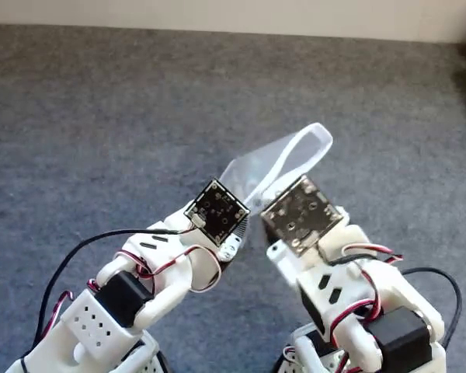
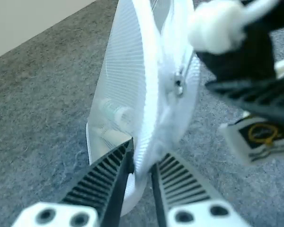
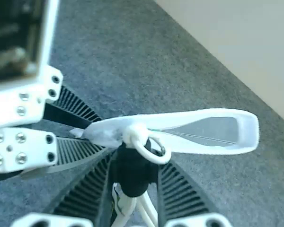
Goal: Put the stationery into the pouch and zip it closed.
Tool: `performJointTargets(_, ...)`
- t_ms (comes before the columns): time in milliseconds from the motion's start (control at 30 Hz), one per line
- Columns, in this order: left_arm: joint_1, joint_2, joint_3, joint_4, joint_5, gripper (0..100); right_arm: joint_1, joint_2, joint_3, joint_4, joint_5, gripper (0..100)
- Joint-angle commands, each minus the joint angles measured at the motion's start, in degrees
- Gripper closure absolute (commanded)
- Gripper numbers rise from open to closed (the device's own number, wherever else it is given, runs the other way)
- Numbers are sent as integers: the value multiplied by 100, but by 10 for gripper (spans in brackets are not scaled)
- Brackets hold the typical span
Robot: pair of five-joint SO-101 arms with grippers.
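White see-through plastic makes up the pouch (image 1: 283, 159), which is held off the worktop (image 1: 101, 116) between the two arms, standing on its long edge with the zip side turned toward the right arm and its far end pointing away from both. Through its wall a few pieces of stationery (image 2: 114, 112) show as pale tubes gathered at the lower end, so the filling looks done, though I cannot tell whether every item is inside. The small metal slider (image 2: 179, 85) sits partway along the zip. The left end effector (image 2: 141, 168) is clamped on the lower corner of the pouch, its ribbed fingers pressed together on the material. That grip seems meant as an anchor, pulling the zip line taut so the slider can run instead of dragging the whole pouch with it. The right end effector (image 3: 132, 163) is closed on the dark zip pull (image 3: 131, 172) just under a white ring (image 3: 149, 147) at the pouch's edge, close beside the left one, which places it to draw the zip along. By this reading the step in hand is the zipping, and the likely trouble is the soft pouch buckling or the pull slipping free. Grey, felt-like covering spreads over the worktop around both arms
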Motion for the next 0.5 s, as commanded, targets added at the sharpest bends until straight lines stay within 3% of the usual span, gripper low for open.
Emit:
performJointTargets(0,-532,4,-84,141,88,995,681,-101,22,-514,0,993)
performJointTargets(467,-655,4,-66,343,53,996,1455,-101,1103,-1956,-308,993)
